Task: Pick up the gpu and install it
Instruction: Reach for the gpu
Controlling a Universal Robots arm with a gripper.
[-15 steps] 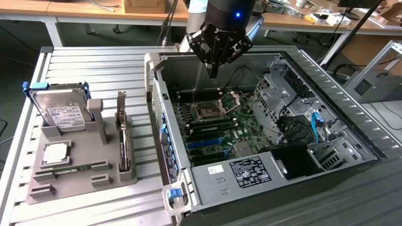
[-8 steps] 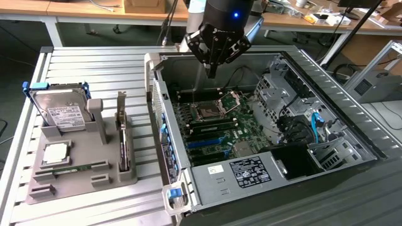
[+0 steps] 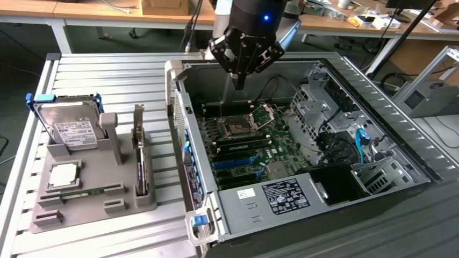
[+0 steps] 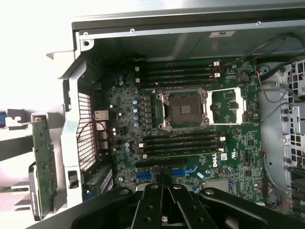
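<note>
The gpu (image 3: 141, 157) stands on its long edge in a slot of the grey holder (image 3: 93, 212), along the holder's edge nearest the computer case (image 3: 179, 107), with its metal bracket at the far end. In the wrist view the gpu (image 4: 44, 162) shows as a thin green board just outside the case wall.

It looks light and stiff but thin and easily damaged. The upper long edge stands free of the slot and seems the safest place to pinch it, squarely across the board and away from the small parts on its faces. A skewed grip would likely twist it or jam it in the slot.

A hard drive (image 3: 68, 130) stands at the holder's far corner, apart from the card. The holder rests on a slatted table (image 3: 107, 70).

The gripper (image 3: 240, 81) hangs over the far side of the open case, above the motherboard (image 3: 251, 141), well apart from the card. Its jaws look closed on nothing, as the gripper (image 4: 164, 188) also shows from the wrist.
</note>
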